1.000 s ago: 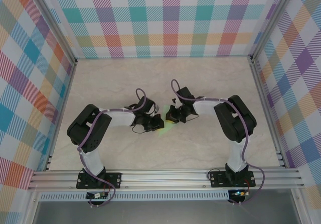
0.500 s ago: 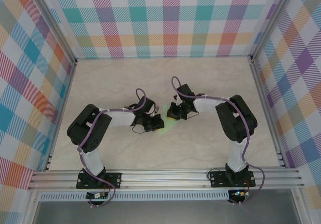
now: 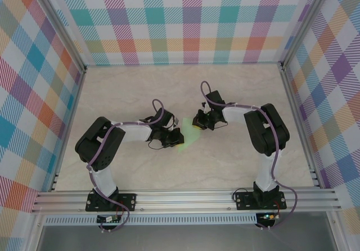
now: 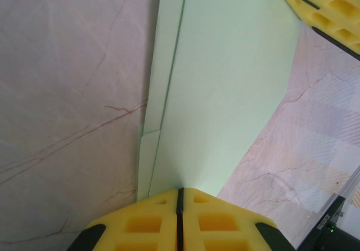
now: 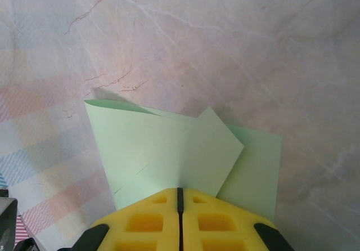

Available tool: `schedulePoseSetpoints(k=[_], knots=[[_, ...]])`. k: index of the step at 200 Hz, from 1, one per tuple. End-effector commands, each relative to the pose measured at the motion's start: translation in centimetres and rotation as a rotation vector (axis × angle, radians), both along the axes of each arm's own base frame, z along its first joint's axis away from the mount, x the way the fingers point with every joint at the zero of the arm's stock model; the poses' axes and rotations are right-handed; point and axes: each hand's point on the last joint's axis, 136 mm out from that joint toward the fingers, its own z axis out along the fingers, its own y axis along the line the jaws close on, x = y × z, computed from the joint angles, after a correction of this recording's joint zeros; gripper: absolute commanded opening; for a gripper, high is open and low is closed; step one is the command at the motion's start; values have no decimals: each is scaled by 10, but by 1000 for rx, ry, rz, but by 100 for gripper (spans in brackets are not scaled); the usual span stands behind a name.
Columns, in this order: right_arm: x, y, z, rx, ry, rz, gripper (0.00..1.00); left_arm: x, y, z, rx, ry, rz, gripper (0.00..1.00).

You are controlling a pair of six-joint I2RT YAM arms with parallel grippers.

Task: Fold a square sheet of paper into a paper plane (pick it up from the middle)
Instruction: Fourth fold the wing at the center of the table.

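Right hand [image 3: 197, 122] has swung up and right, away from left hand [image 3: 172, 139], drawing its end of the part-folded paper sheet [image 5: 169, 149] along. Fold under way, no plane yet. Both hands pinched shut on the sheet at opposite ends; it spans between them, low over the surface [image 3: 242, 93].

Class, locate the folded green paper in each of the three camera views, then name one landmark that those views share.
Top external: the green paper lies mid-table, between the tips of the two arms.
Left wrist: it runs from bottom centre, pinched in the left gripper, up to the top edge.
Right wrist: it sits lower centre, pinched in the right gripper.
Shared landmark: the pale marbled table under it.
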Motion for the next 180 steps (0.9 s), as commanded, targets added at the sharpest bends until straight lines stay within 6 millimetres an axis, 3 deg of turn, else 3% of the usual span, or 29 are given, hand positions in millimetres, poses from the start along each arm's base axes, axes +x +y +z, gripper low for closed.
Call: schedulePoseSetpoints(k=[1, 38, 86, 119, 141, 180], knots=[[10, -9, 0, -6, -4, -36, 7, -48, 53, -64, 264, 209, 19, 9], [25, -13, 15, 26, -38, -42, 8, -47, 53, -62, 260, 208, 23, 9], [22, -16, -15, -9, 17, -44, 7, -47, 52, -61, 261, 211, 24, 9], [21, -21, -17, -41, 16, -49, 7, -48, 54, -62, 269, 215, 22, 9], [24, -23, -3, -51, -7, -45, 7, -49, 55, -61, 271, 213, 21, 9], [21, -14, 44, 27, -75, -15, 8, -48, 54, -60, 268, 211, 22, 9]])
